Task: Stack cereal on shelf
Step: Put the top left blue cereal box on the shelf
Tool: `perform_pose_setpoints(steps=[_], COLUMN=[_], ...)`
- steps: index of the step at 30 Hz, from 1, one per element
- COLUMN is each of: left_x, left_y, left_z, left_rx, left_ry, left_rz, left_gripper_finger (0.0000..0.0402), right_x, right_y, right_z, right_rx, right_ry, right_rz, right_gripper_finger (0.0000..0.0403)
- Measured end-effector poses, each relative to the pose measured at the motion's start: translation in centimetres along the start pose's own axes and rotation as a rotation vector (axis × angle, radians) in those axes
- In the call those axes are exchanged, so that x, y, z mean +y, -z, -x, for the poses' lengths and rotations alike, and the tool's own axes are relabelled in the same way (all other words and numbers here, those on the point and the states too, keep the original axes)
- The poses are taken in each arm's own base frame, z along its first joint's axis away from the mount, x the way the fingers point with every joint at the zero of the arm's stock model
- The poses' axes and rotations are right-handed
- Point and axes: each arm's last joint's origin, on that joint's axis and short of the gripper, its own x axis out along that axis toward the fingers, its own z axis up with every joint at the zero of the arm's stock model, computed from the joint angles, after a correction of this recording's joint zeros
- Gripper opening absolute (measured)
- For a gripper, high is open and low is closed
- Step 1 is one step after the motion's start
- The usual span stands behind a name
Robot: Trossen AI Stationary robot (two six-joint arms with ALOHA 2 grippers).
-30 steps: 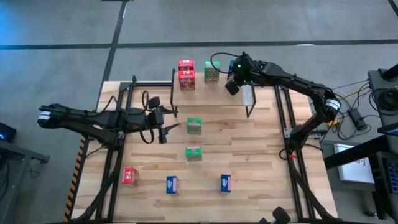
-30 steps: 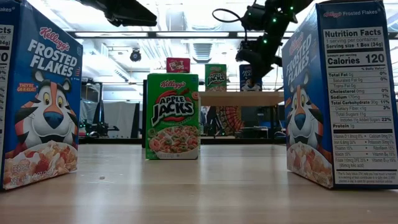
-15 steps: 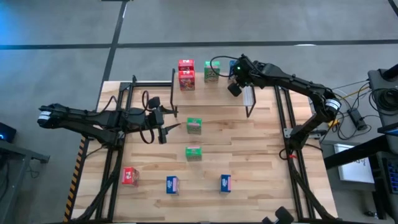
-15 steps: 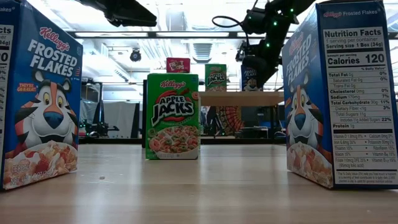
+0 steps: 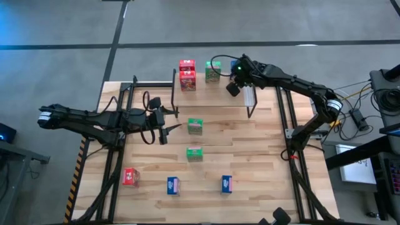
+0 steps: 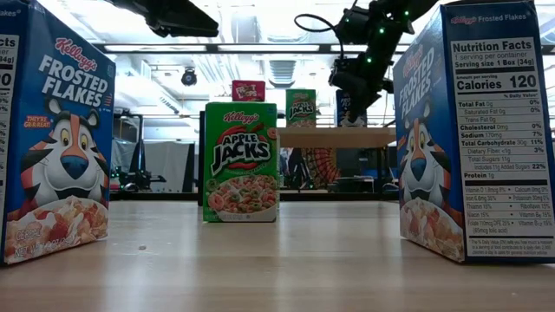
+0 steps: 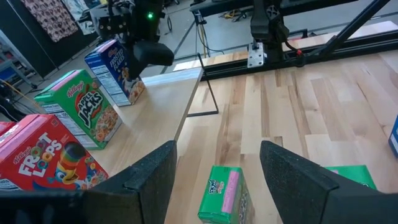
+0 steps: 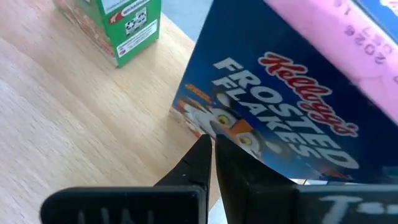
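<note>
Shelf (image 7: 158, 102) carries Frosted Flakes (image 8: 292, 106), Apple Jacks (image 7: 81, 109); right jaws together, left apart.

The left pincer (image 7: 217, 163) stands with its two dark fingers (image 7: 152, 174) apart, and a green box (image 7: 222, 194) lies on the desk (image 7: 323, 106) ahead of and below them. On the shelf (image 7: 152, 115) stand a red box (image 7: 46, 158), a green box (image 7: 78, 109) and a blue box (image 7: 115, 68) in a row. The right pincer (image 7: 152, 53) hangs just beside the blue box at the shelf's far end.
</note>
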Motion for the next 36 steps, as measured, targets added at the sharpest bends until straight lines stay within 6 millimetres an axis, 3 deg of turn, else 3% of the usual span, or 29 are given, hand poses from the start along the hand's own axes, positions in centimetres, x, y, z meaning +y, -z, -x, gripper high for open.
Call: perform_pose_setpoints(steps=[16, 23, 29, 36], left_x=[0.0, 0.0, 0.0, 0.0], left_y=[0.0, 0.0, 0.0, 0.0], left_z=[0.0, 0.0, 0.0, 0.0], left_rx=[0.000, 0.000, -0.001, -0.001], left_ry=[0.000, 0.001, 0.001, 0.001], left_rz=[0.000, 0.007, 0.042, 0.085], left_gripper_finger=[0.0215, 0.0215, 0.0215, 0.0215], right_x=[0.1, 2.0, 4.7, 6.6], right_y=[-0.4, -0.1, 2.3, 6.5], right_z=[0.1, 3.1, 5.6, 6.5], right_rx=[-0.040, -0.151, -0.313, -0.466], right_ry=[-0.013, -0.164, -0.262, -0.348], right_rz=[-0.009, 0.034, 0.114, 0.193], right_gripper_finger=[0.0013, 0.0013, 0.0013, 0.0013])
